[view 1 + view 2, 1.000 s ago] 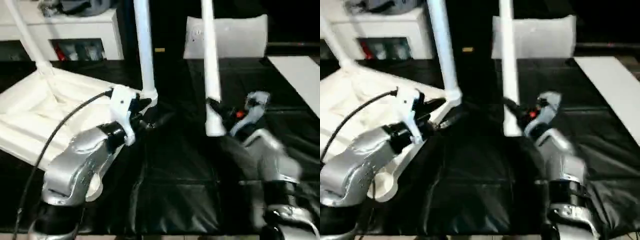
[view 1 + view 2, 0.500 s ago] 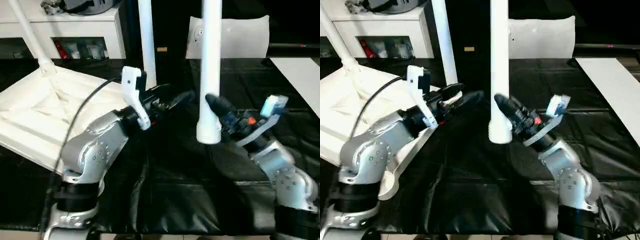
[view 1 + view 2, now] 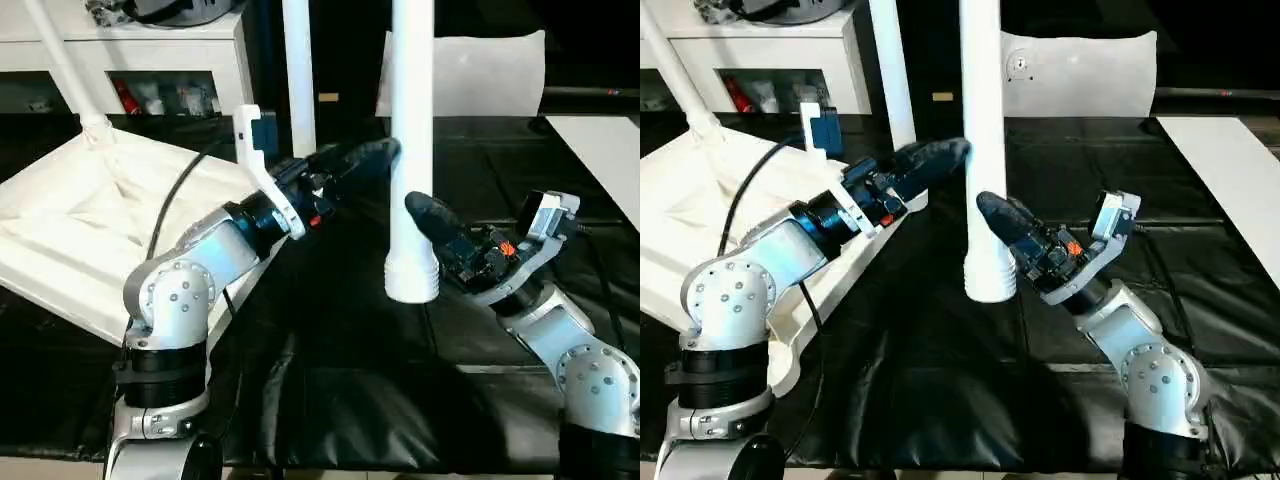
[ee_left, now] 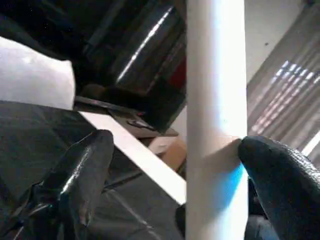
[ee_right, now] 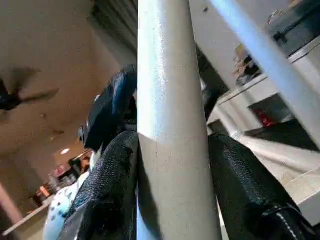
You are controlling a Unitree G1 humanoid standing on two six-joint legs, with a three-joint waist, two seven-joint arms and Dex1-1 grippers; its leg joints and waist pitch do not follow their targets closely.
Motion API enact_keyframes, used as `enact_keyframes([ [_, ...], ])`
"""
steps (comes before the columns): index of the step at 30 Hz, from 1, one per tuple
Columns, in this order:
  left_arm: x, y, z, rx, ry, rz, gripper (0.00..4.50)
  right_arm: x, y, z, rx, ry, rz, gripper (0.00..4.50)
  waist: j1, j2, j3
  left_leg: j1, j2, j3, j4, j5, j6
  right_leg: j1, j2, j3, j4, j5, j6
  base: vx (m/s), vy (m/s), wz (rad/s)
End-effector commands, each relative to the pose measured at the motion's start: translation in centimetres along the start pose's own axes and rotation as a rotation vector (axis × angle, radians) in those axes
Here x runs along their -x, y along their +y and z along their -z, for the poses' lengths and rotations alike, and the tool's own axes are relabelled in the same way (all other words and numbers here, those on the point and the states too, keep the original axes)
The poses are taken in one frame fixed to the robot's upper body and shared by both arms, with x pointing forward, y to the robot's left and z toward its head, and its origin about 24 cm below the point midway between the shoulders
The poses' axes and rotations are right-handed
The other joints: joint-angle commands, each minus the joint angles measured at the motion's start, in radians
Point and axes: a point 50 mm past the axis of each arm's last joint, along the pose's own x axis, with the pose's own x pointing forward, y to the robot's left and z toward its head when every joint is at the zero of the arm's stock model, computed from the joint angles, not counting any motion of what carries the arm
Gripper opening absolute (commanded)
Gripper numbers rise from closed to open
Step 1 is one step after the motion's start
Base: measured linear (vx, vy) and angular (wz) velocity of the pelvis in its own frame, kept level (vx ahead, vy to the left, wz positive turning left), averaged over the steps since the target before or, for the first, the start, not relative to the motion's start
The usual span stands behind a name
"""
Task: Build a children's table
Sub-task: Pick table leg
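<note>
The children's table top lies upside down at the left, ribbed side up. Two white legs stand in its corner sockets, one at the far left and one near the middle. A third, loose leg hangs upright over the black cover with its wide end down. My right gripper is shut on this leg just above that end. My left gripper reaches across from the left and stands open around the same leg higher up. One left finger touches the leg; the other stays apart from it.
The black-covered work table spreads under both arms. A white cabinet stands at the back left and a white cushion-like block at the back middle. A white board lies at the right edge. A black cable runs along my left forearm.
My left gripper has swung right, away from the table top's corner leg, and now brackets the loose leg. The right gripper has carried that leg higher and nearer.
</note>
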Motion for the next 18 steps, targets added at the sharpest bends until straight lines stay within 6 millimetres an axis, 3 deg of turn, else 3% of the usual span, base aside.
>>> enact_keyframes([
  [1, -0.3, -0.9, -0.3, 0.005, 0.005, 0.059, 4.5, -0.3, 0.9, 0.1, 0.005, 0.038, -0.057, 1.8, 0.006, -0.028, -0.065, 0.005, 0.037, -0.007, -0.07, -0.005, 0.034, 0.05, -0.073, 0.043, -0.084, -0.052, -0.182, 0.0, 0.0, 0.0],
  [2, -0.3, -0.9, -0.2, 0.008, 0.008, 0.064, 4.5, -0.3, 1.0, 0.2, 0.002, 0.047, -0.063, 1.8, 0.008, -0.026, -0.065, 0.006, 0.038, -0.008, -0.07, -0.003, 0.034, 0.049, -0.074, 0.043, -0.083, -0.051, -0.182, 0.0, 0.0, 0.0],
  [5, -0.3, -1.1, 0.0, 0.042, 0.014, 0.104, 4.5, -0.3, 1.3, 0.7, -0.021, 0.096, -0.104, 1.8, 0.009, -0.034, -0.064, 0.005, 0.038, -0.007, -0.07, -0.008, 0.031, 0.05, -0.074, 0.043, -0.086, -0.059, -0.175, 0.0, 0.0, 0.0],
  [7, -0.3, -1.1, 0.2, 0.047, 0.024, 0.117, 4.5, -0.3, 1.4, 0.9, -0.028, 0.117, -0.122, 1.8, 0.012, -0.031, -0.063, 0.005, 0.038, -0.008, -0.071, -0.01, 0.029, 0.049, -0.074, 0.043, -0.086, -0.065, -0.171, 0.0, 0.0, 0.0],
  [10, -0.1, -1.0, 0.6, 0.046, 0.055, 0.146, 4.5, -0.4, 1.5, 1.2, -0.032, 0.147, -0.141, 1.8, 0.016, -0.034, -0.063, 0.007, 0.04, -0.009, -0.074, -0.015, 0.024, 0.047, -0.075, 0.044, -0.088, -0.082, -0.158, 0.0, 0.0, 0.0],
  [11, 0.0, -1.0, 0.7, 0.048, 0.065, 0.157, 4.22, -0.4, 1.5, 1.2, -0.034, 0.152, -0.146, 1.8, 0.016, -0.033, -0.063, 0.007, 0.039, -0.008, -0.073, -0.014, 0.022, 0.047, -0.074, 0.044, -0.088, -0.081, -0.156, 0.0, 0.0, 0.0],
  [18, 1.4, -1.2, 0.5, 0.001, 0.051, 0.309, 3.87, -0.3, 1.4, 1.3, -0.055, 0.164, -0.171, 1.8, 0.015, -0.035, -0.063, 0.008, 0.04, -0.008, -0.074, -0.01, 0.02, 0.047, -0.075, 0.044, -0.083, -0.041, -0.171, 0.0, 0.0, 0.0],
])
